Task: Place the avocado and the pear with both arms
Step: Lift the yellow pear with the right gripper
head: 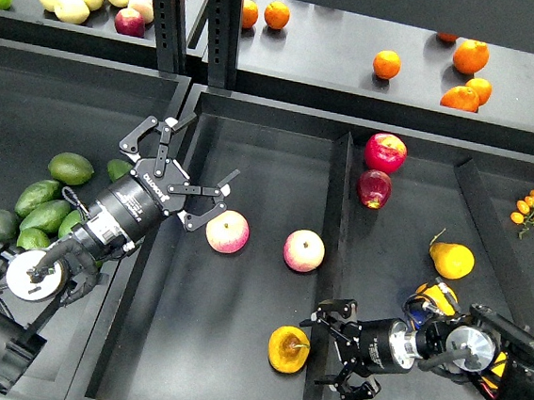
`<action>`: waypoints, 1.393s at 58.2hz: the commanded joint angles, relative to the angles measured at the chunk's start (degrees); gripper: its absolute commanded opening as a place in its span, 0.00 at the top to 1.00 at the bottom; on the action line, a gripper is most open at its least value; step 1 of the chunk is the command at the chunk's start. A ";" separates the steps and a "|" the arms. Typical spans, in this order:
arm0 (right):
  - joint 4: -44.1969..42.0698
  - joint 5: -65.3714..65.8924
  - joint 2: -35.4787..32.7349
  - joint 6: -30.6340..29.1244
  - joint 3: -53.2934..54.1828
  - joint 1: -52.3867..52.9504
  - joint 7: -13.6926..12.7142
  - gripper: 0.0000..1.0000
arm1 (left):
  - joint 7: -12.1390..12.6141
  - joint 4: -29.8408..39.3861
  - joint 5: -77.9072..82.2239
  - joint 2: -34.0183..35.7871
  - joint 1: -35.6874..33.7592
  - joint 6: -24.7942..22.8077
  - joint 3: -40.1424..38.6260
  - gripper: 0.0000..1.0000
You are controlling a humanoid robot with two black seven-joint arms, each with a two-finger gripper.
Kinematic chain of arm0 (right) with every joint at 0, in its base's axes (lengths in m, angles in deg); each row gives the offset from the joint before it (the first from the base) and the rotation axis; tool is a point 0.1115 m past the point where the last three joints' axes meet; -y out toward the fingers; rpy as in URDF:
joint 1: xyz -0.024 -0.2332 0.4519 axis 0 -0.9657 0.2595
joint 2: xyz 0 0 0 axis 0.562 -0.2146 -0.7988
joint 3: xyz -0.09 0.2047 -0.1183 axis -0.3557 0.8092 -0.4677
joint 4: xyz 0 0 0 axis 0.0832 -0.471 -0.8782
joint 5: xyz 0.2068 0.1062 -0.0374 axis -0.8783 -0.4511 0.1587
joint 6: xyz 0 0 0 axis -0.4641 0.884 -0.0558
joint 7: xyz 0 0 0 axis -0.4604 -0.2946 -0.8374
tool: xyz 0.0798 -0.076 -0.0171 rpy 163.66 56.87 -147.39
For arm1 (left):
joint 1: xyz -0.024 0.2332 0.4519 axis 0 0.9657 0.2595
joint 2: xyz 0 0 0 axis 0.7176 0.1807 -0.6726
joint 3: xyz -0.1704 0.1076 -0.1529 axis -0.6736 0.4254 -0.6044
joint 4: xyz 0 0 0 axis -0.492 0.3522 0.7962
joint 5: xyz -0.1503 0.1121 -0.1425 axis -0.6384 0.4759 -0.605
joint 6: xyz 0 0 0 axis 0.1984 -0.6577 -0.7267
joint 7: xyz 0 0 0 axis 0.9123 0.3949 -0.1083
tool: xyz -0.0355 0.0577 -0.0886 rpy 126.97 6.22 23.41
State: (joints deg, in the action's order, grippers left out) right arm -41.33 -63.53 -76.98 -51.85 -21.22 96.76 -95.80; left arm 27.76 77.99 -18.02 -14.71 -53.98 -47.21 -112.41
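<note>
The right gripper (336,350) has its two fingers spread apart and holds nothing; it points toward the left, and the pear (288,348) lies just beside its fingertips, on the far side of the black divider (333,263) from the arm that carries it. I take this yellow-orange fruit with a thin pale stem in its dimpled end as the pear of the task; the dimple faces the gripper, so its long axis seems to run almost along the line of approach. The left gripper (189,169) is also spread wide and empty, and it hovers well left of the divider, above the same middle bin as the pear, close to a pink-and-yellow apple (228,231). The avocados (44,202) lie in a group in the next bin, much farther from the divider, beside the left arm and behind its open fingers; which one is meant I cannot tell. In my judgement the right arm is clearly the nearer one for the pear, and the left arm for an avocado, but the left gripper would first need to turn back toward its own side.
</note>
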 commanded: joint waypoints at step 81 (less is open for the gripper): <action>-6.49 1.35 3.93 0.00 0.17 0.53 0.00 0.34 | 0.00 0.51 0.00 0.00 0.61 0.00 0.03 0.00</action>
State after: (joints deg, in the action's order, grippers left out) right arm -47.35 -61.49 -73.11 -51.85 -21.13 96.84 -95.80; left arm 27.76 78.59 -18.02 -14.71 -53.37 -47.21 -112.38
